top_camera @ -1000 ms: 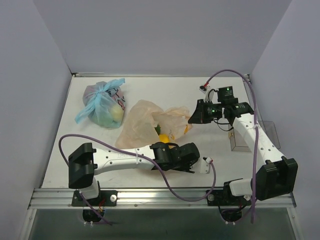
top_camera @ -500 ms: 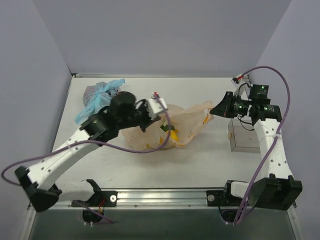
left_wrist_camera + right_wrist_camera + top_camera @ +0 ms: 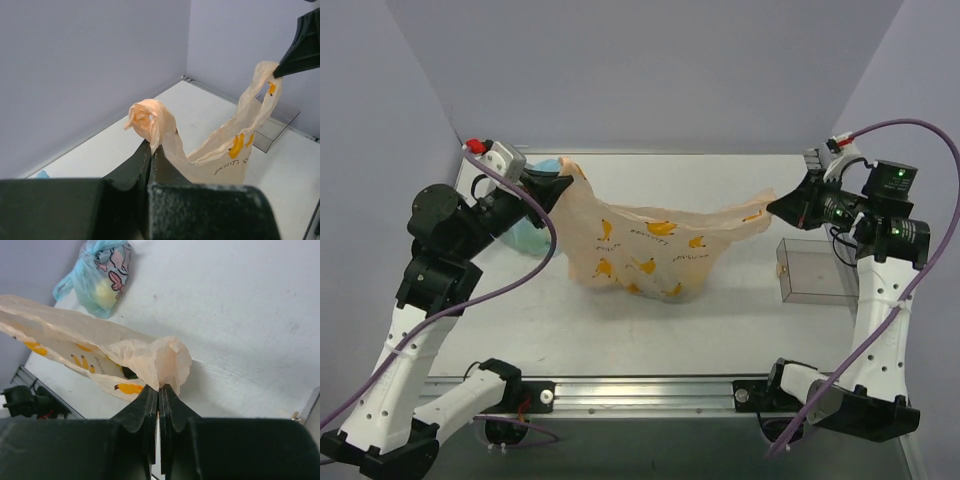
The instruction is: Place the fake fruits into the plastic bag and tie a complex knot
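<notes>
The plastic bag [image 3: 640, 250] is strung over the table [image 3: 620, 335], its belly sagging toward the bases. It looks like thin, limp, slippery film, probably light. Farther back, the left gripper [image 3: 563, 184] and right gripper [image 3: 777, 205] each pinch tight on a bunched end, the soundest place to hold.

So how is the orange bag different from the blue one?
The orange bag is stretched wide between the left gripper and right gripper; the blue bag lies bunched on the table. The orange bag has yellow-orange prints; the blue bag has pink ones. The blue bag's top is tied; the orange bag's ends are held apart. Both are thin plastic.
</notes>
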`<state>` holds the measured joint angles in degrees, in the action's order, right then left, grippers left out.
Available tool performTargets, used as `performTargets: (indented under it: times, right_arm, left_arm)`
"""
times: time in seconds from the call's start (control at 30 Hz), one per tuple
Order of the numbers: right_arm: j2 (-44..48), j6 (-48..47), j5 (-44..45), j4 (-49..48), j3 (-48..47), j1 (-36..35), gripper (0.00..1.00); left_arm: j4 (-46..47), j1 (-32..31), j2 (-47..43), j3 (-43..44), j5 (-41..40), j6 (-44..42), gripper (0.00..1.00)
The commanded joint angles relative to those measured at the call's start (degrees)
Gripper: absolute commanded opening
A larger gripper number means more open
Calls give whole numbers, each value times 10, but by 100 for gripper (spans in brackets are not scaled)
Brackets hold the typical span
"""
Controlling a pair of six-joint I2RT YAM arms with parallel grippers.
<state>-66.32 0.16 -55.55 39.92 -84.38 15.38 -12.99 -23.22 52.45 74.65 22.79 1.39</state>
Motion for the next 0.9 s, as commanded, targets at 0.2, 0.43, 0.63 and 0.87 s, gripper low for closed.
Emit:
performTargets:
  times: [0.2, 0.43, 0.63, 0.87]
  right_arm:
    - [88, -238, 184, 9, 140, -167, 0]
    - [158, -321, 289, -32, 296, -280, 0]
    - [190, -356, 304, -30, 360, -301, 0]
    - [169, -337, 312, -31, 295, -310, 0]
  left_arm:
    - [35, 16, 61, -61, -11, 178, 0]
    - [86, 83, 136, -158, -73, 246, 0]
    - [118, 141, 201, -212, -72, 259, 0]
    - [156, 152, 201, -193, 33, 231, 0]
